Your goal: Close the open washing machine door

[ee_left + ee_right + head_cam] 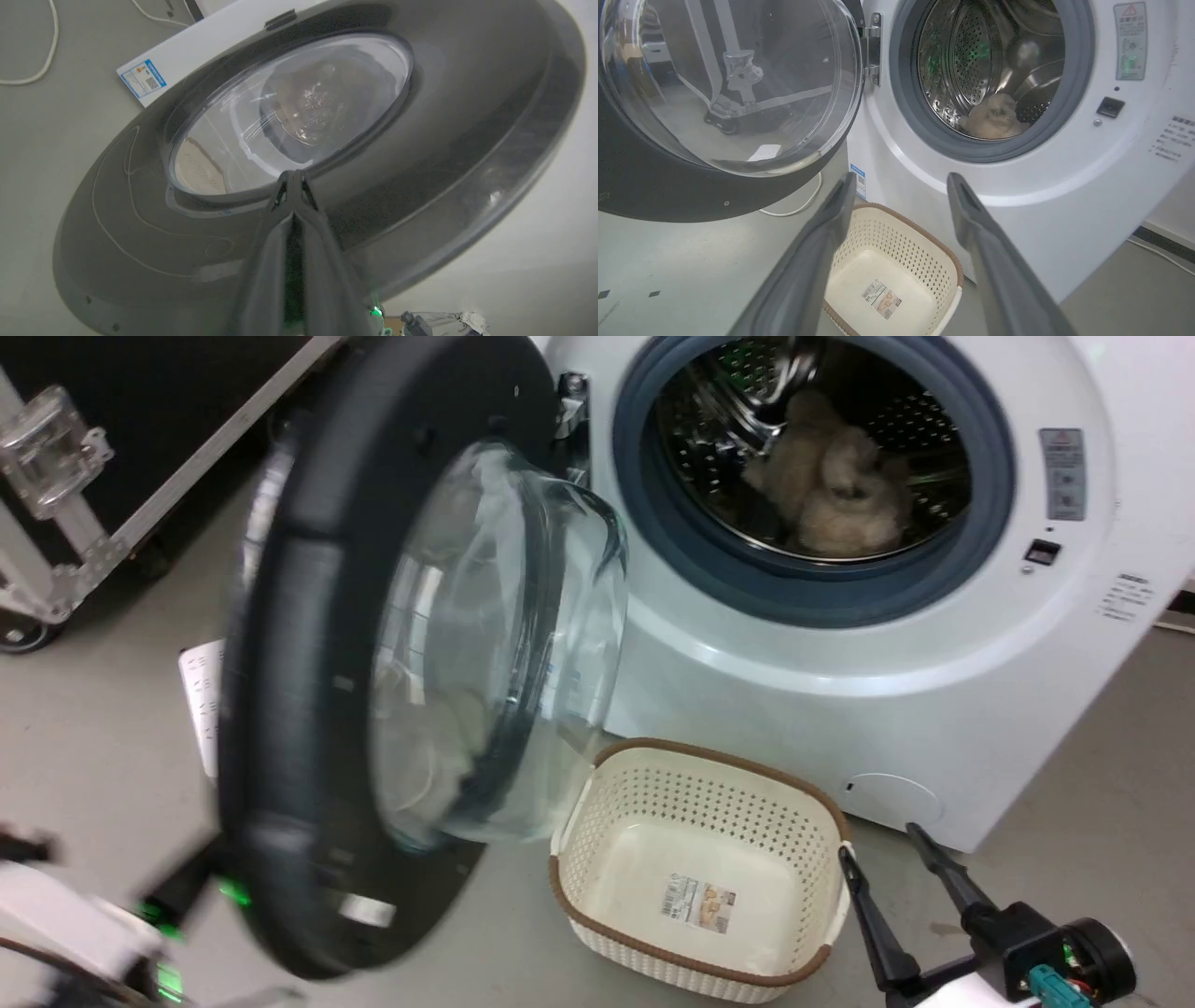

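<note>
Right at the tips of the left gripper (293, 179) lies the washing machine door (467, 140). The two dark fingers are pressed together with nothing between them. Their ends seem to touch the door's glossy black rim just below the clear glass bowl, though the head view blurs that corner too much to confirm contact. The door stands swung out from the white washer (840, 709) on its metal hinge (871, 49), leaving the opening uncovered. The right gripper (901, 182) has its fingers spread wide and holds nothing. Just beyond and below its tips a cream perforated basket (896, 238) sits on the floor. Above the tips are the grey rubber ring (903, 107) and pale fluffy laundry (994, 123) in the steel drum, and up to their left is the door's glass
</note>
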Robot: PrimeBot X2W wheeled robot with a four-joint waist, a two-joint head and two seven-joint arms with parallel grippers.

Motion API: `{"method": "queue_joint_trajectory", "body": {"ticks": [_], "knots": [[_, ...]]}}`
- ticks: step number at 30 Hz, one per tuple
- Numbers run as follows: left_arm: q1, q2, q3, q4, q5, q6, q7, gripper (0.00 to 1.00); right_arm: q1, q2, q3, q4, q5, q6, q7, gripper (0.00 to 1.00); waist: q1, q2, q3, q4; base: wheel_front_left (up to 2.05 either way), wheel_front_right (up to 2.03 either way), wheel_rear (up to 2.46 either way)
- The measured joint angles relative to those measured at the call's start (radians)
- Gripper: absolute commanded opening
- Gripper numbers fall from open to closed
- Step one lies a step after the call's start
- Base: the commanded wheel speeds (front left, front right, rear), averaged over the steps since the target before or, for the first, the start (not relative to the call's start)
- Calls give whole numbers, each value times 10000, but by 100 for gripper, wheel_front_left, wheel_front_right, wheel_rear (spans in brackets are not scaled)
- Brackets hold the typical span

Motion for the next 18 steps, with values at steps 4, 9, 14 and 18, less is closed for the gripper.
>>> {"method": "queue_joint_trajectory", "body": {"ticks": [4,9,14,18], "knots": [[902,-777,-746,-917,-198,96,186,0,-7,12,-150,-12,-27,0,0,100,0,0,-60,-282,0,0,0],[2024,-957,-2571,-1546,-660,205,-815,0,-49,21,-491,-63,-109,0,-2,100,1,0,-34,-1133,0,0,0],[2229,-1007,-4249,-1360,-989,171,-1914,0,-255,4,-487,-69,-117,0,-2,100,3,0,149,-1995,0,0,0],[2040,-1030,-5250,-915,-1126,71,-2817,0,-308,-19,-617,-127,-119,0,-2,100,2,0,386,-2774,0,0,0]]}}
